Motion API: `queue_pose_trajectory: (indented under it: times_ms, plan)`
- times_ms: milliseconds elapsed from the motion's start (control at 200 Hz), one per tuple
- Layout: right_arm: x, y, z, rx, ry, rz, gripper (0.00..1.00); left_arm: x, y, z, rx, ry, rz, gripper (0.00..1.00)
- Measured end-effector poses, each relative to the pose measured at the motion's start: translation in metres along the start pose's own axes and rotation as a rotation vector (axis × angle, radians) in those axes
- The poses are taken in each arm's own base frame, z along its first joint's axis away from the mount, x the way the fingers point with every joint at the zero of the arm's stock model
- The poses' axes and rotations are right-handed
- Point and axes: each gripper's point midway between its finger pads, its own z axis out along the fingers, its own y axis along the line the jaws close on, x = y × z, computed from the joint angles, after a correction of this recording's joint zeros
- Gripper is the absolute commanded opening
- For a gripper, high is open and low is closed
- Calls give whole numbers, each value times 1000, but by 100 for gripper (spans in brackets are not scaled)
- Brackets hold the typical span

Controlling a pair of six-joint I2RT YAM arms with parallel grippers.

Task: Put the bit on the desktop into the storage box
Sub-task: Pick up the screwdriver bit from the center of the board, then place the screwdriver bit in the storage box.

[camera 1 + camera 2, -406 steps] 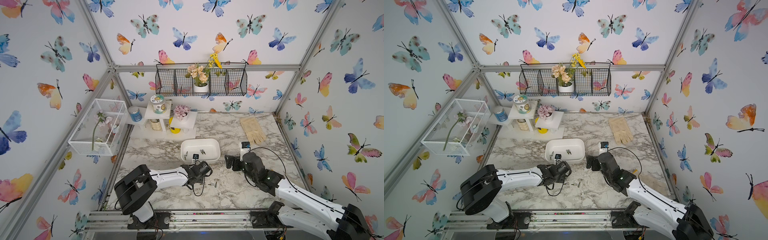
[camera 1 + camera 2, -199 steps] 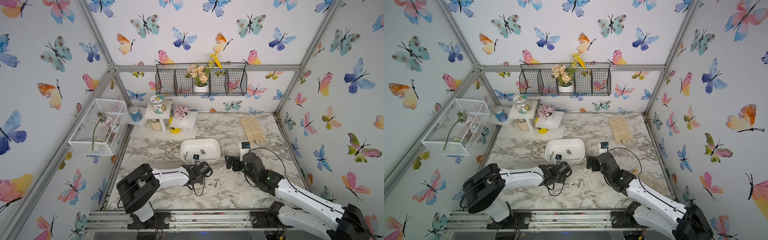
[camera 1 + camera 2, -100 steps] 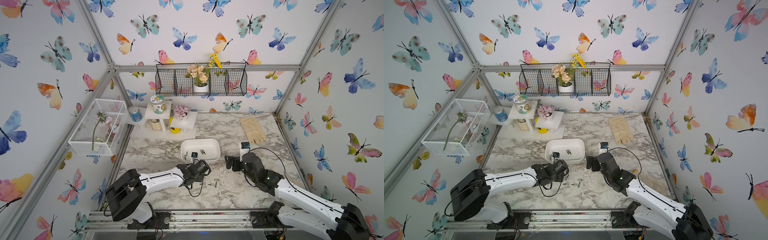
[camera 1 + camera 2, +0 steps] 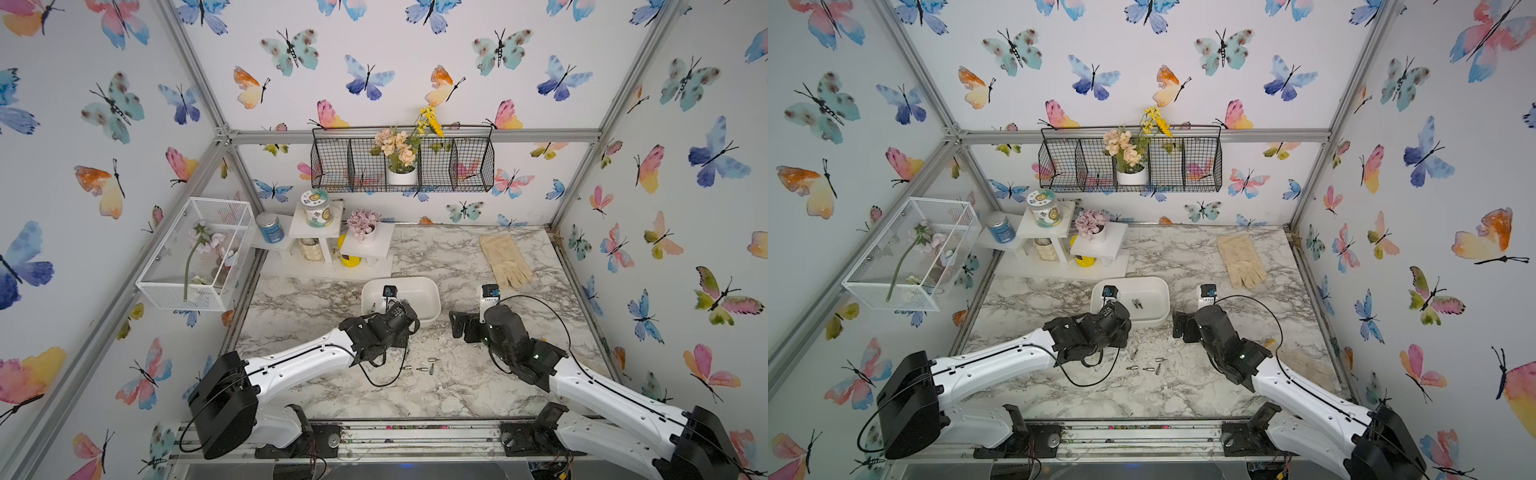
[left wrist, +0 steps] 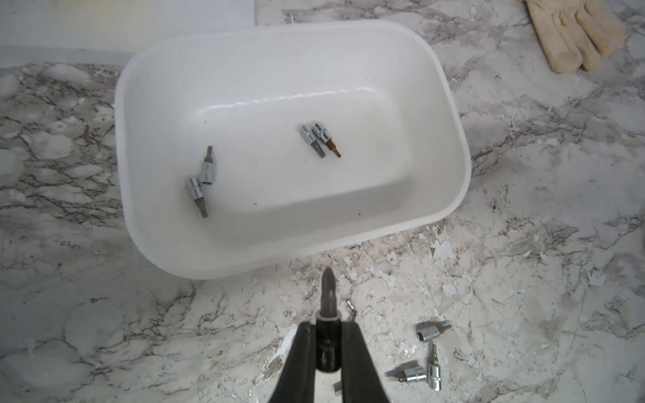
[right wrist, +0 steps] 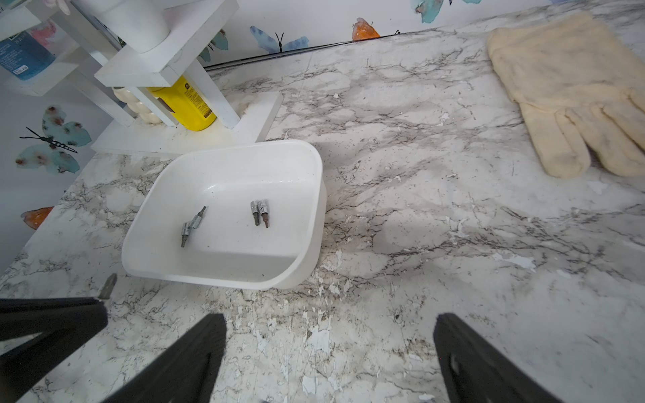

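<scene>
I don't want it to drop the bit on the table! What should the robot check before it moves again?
1. The bit held tight by the left tool: ok, the tool is shut on the bit's black end.
2. The bit over the storage box: not ok, its tip looks short of the near rim.
3. Room inside the box: ok, four bits lie there, with plenty of bare floor.
4. The right tool out of the way: ok, it is open, empty and apart from the box.
5. The desktop cleared: not ok, some loose bits lie on it.
</scene>
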Motion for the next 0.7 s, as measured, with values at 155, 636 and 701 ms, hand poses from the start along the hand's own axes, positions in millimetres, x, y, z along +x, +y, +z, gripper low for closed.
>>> queue_pose_trajectory:
  times_ms: [155, 636, 701]
  plan:
    - [0, 0, 0, -1, 1, -1, 99, -25, 12, 14, -29, -27, -12, 11]
    - [0, 0, 0, -3, 2, -8, 98, -49, 32, 83, -95, 12, 22, 12]
    - [1, 1, 0, -3, 3, -8, 98, -47, 32, 89, -97, 19, 29, 13]
